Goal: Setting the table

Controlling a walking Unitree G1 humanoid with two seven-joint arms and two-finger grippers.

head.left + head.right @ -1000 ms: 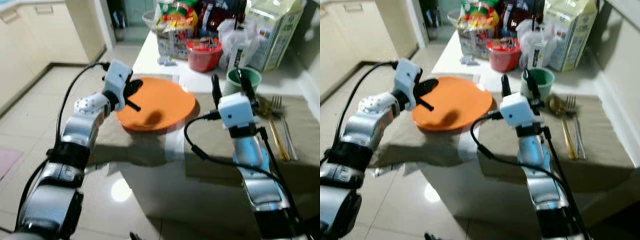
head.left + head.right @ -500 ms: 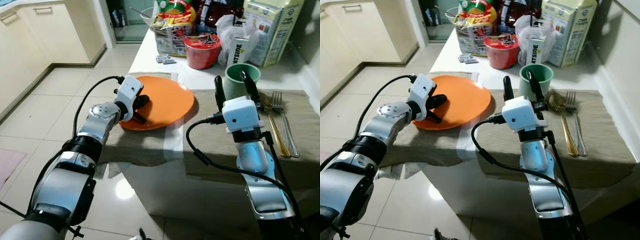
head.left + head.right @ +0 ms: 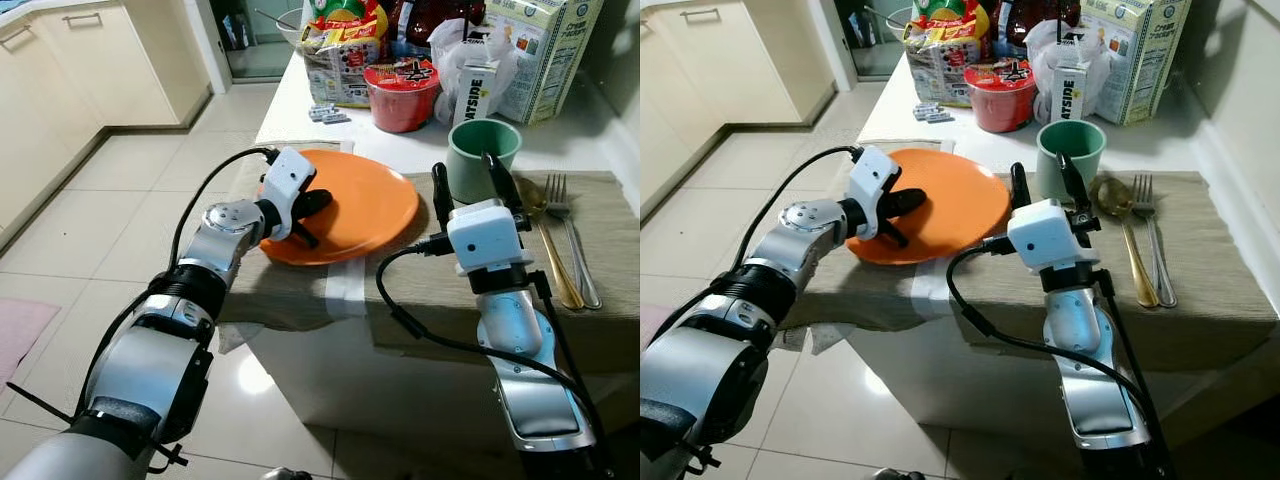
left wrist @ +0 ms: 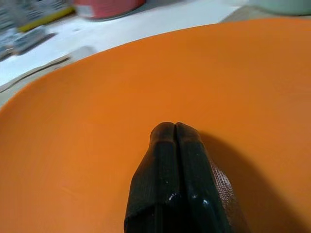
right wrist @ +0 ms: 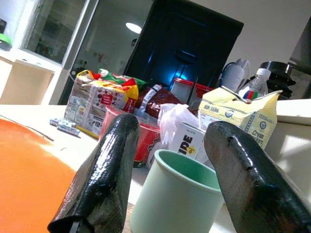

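On the cloth's near-left edge, orange plate (image 3: 355, 203), left hand (image 3: 305, 215) closed over its face, right hand (image 3: 1044, 184) spread, facing green cup (image 3: 1070, 158)

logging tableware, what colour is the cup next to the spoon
Pale green, the cup stands on the table by the spoon; clearest in the right eye view.

Head views are sharp and evenly lit from overhead, with a bright glare spot on the glossy floor (image 3: 252, 376) under the counter (image 3: 420, 305). Left wrist view goes soft at the far edge. Right wrist view has bright, fairly sharp foreground and blue glow behind.
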